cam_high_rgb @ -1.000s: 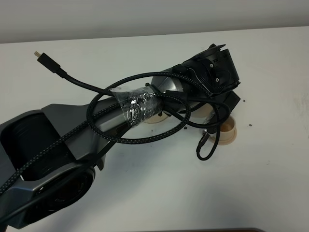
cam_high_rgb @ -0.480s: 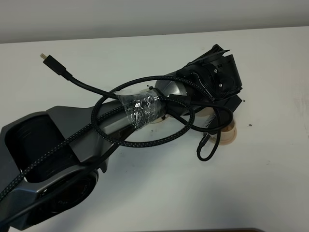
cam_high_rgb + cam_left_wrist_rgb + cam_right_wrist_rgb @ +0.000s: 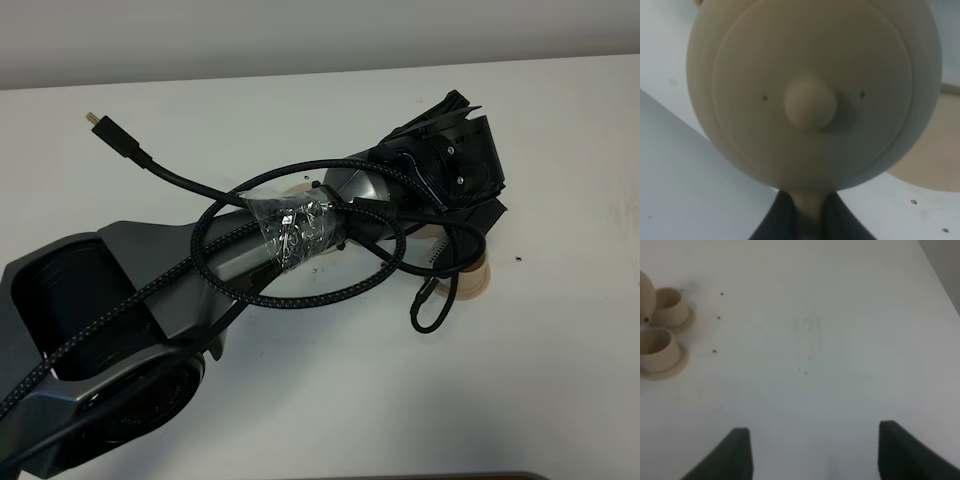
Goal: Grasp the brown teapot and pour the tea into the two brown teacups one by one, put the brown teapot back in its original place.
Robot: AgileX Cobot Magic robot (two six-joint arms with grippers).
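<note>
1. Grip on the brown teapot (image 3: 810,75): left gripper (image 3: 808,210) pinching the loop handle (image 3: 809,197), jaws pressed onto it from either side.
2. Pot filling the left wrist view, knobbed lid (image 3: 810,102) facing the lens. Judged lifted off the table (image 3: 840,340). Buried under the arm (image 3: 200,250) in the high view. Just behind it a pale saucer (image 3: 935,150), whose not clear.
3. Idle over bare table, right gripper (image 3: 815,455), jaws spread wide with nothing between, well apart from the crockery.
4. Side by side, near teacup (image 3: 659,346) and far teacup (image 3: 671,302), each on a small saucer (image 3: 680,365), with the pot's rounded edge just beside the far one.
5. Risk of the lid sliding off: loose-looking and unheld, a steep tilt enough to tip it into a cup.
6. Risk of the pot swinging in so narrow a pinch, throwing the spout off a small rim and wetting the table.
7. Risk of a nudge: cups close together, belly of the pot near, and a dangling cable loop (image 3: 430,305) hanging by a cup, apt to snag or drag it off its saucer.
</note>
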